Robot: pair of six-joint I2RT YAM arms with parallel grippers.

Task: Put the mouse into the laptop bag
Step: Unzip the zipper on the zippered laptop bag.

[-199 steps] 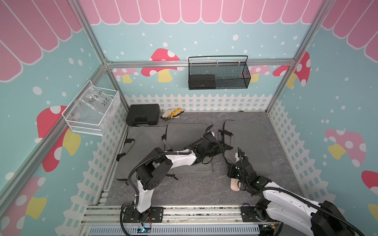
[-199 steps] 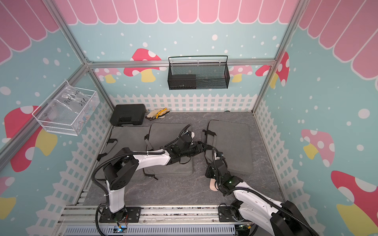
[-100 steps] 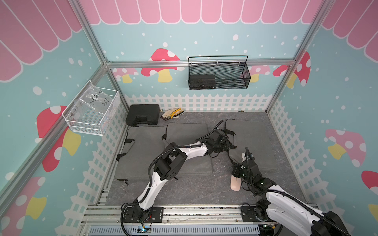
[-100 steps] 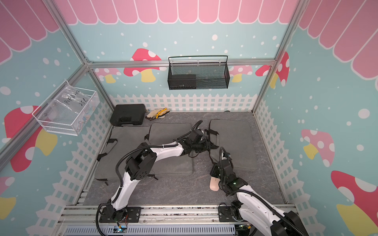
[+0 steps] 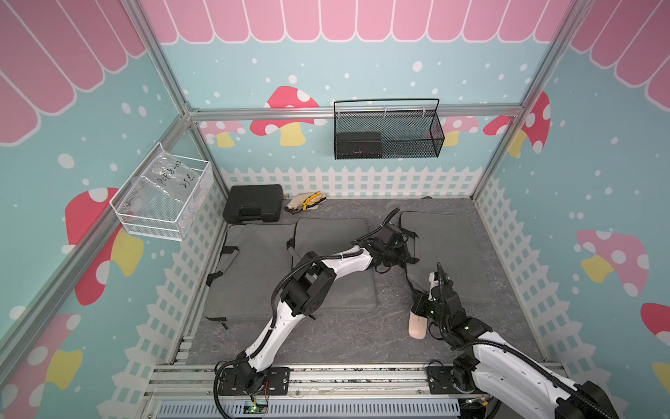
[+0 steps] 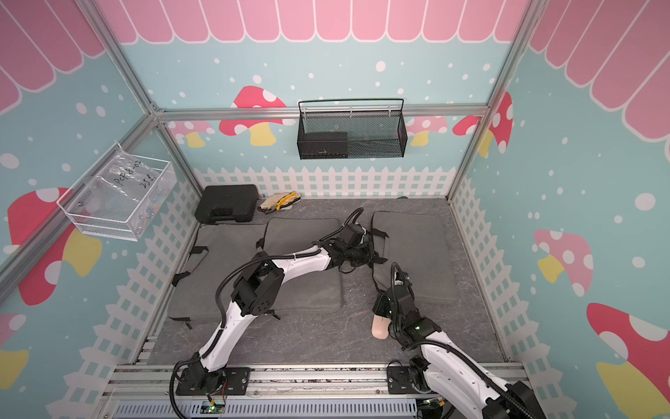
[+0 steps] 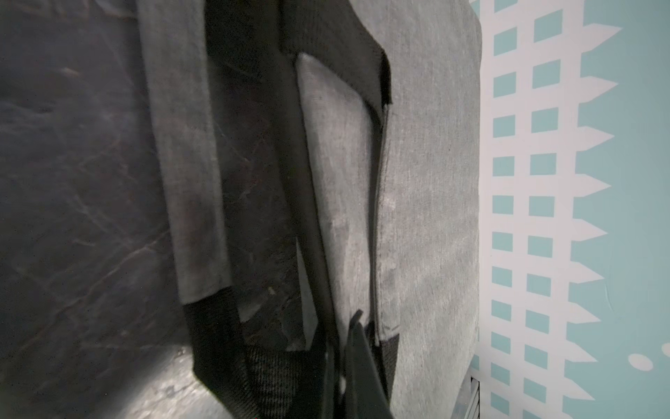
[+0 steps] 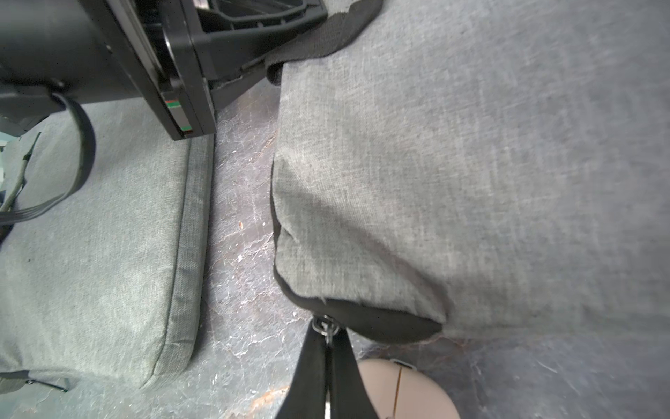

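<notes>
The left arm (image 5: 328, 266) is stretching forward, its left gripper (image 7: 342, 330) clamping the strap (image 7: 304, 181) of the laptop bag (image 5: 447, 246). The right gripper (image 8: 328, 339), low beside the mouse (image 5: 416, 325), is pinching the zipper pull (image 8: 326, 325).

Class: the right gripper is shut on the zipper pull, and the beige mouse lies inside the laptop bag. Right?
No. In the right wrist view the beige mouse lies on the table outside the laptop bag; the rest holds.
</notes>
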